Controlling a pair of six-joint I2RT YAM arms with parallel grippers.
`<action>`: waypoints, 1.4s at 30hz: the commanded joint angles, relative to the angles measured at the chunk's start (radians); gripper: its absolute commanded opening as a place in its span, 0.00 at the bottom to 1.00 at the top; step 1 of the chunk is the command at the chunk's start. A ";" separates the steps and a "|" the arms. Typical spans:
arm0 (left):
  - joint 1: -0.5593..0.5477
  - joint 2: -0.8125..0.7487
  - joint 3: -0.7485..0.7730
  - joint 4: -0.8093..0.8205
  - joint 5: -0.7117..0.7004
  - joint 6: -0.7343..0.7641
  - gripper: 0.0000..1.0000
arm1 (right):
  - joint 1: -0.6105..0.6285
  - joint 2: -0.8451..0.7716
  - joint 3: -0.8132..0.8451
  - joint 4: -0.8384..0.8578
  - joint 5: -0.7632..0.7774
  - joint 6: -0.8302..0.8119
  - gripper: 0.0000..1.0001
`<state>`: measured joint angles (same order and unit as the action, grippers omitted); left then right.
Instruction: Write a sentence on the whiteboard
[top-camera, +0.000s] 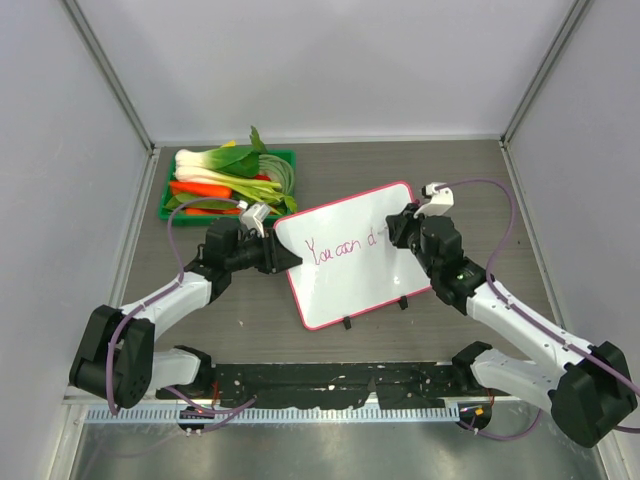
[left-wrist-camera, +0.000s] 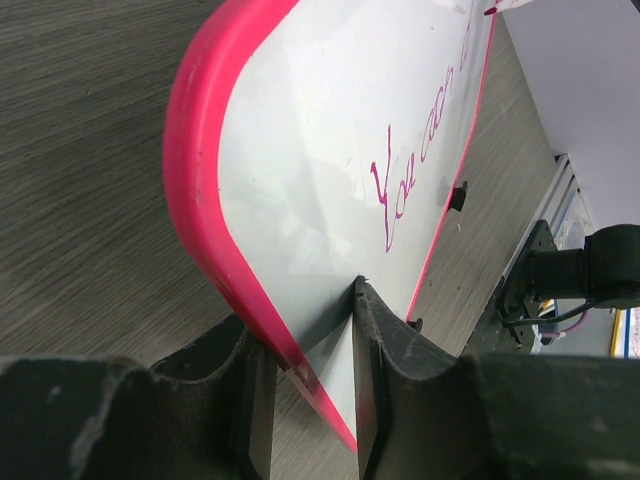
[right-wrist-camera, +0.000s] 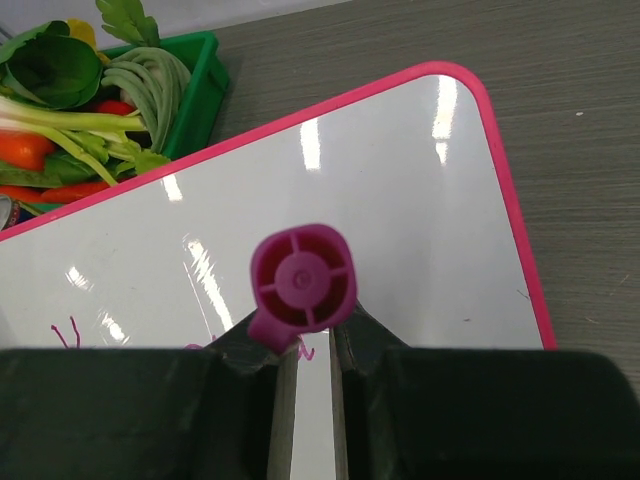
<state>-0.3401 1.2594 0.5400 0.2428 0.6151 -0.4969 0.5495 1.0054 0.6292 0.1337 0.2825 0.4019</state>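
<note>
Left gripper (left-wrist-camera: 310, 335) clamped on pink edge of glossy white whiteboard (top-camera: 350, 285), right gripper (right-wrist-camera: 305, 338) pinching magenta plastic marker (right-wrist-camera: 302, 280), grey table (top-camera: 470, 190) beyond.

The vegetable tray (top-camera: 167, 198) blocks passage just beyond the whiteboard's (top-camera: 350, 285) far-left corner.

This is a robotics lab cell. Plain white panels (top-camera: 330, 60) on metal posts (top-camera: 107, 70) enclose a wood-grain table (top-camera: 480, 180), and two cabled robot arms (top-camera: 175, 296) stand bolted to a black rail (top-camera: 330, 378).

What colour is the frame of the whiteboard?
The whiteboard frame is pink-red, clearest in the left wrist view.
</note>
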 joint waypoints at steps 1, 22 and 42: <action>0.012 0.038 -0.029 -0.059 -0.232 0.184 0.00 | -0.002 0.009 0.044 0.037 0.015 -0.018 0.01; 0.012 0.041 -0.031 -0.056 -0.225 0.185 0.00 | 0.000 0.064 0.050 0.032 -0.026 -0.020 0.01; 0.012 0.041 -0.032 -0.056 -0.222 0.185 0.00 | -0.002 -0.025 -0.039 -0.052 -0.017 -0.012 0.01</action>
<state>-0.3401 1.2613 0.5400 0.2436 0.6159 -0.4969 0.5495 1.0008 0.6022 0.1020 0.2348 0.3950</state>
